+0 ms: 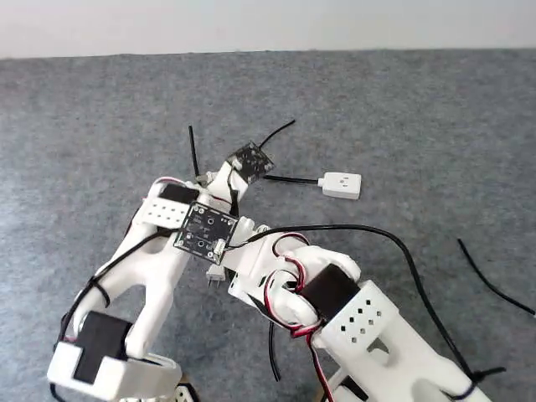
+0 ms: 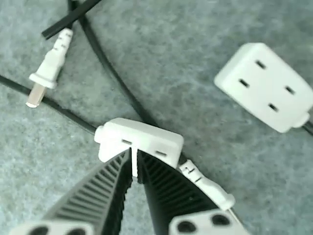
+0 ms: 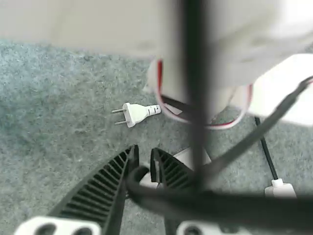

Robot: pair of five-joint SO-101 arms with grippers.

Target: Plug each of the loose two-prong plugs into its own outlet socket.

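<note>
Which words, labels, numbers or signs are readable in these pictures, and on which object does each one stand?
No text can be read.
The circuit board, high view: tiny marks, too small to read.
The far socket and the nearer socket: slots, no print.
The loose plug: no print visible.

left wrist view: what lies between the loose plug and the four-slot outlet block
In the left wrist view, one black cable crosses the carpet between plug and outlet block; otherwise bare.

2 white arms (image 1: 155, 276) bear black motors (image 1: 331, 291), red wires (image 1: 281, 295), circuit boards (image 1: 205, 228).
</note>
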